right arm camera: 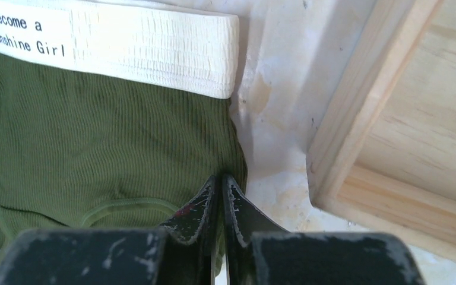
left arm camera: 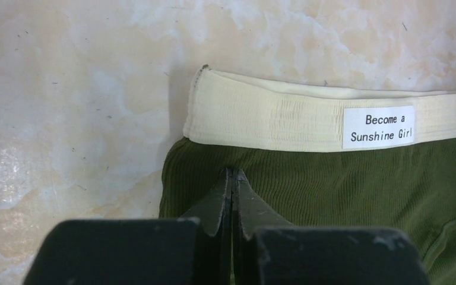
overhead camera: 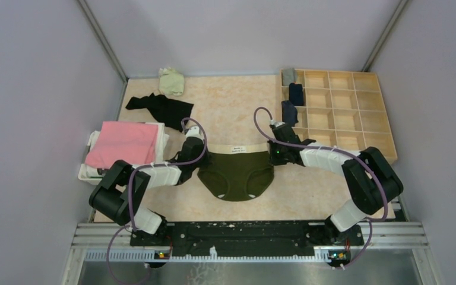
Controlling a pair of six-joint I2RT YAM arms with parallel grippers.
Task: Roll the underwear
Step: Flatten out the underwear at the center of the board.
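An olive green underwear (overhead camera: 237, 175) with a cream waistband lies flat, waistband to the far side, in the middle of the table. My left gripper (overhead camera: 203, 159) is at its left side, just below the waistband. In the left wrist view the jaws (left arm camera: 233, 173) are pressed together on the ribbed olive fabric (left arm camera: 344, 184). My right gripper (overhead camera: 271, 155) is at the underwear's right side. Its jaws (right arm camera: 221, 177) are shut with green fabric (right arm camera: 95, 142) pinched between them. A white label reads "Become a Sunshine Girl" (left arm camera: 378, 127).
A wooden compartment box (overhead camera: 356, 113) stands at the back right, close to my right gripper, with dark rolled pieces (overhead camera: 295, 93) in its left cells. A folded pink cloth (overhead camera: 122, 142) lies on a white tray at left. A black garment (overhead camera: 160, 107) and a pale green one (overhead camera: 171, 81) lie behind.
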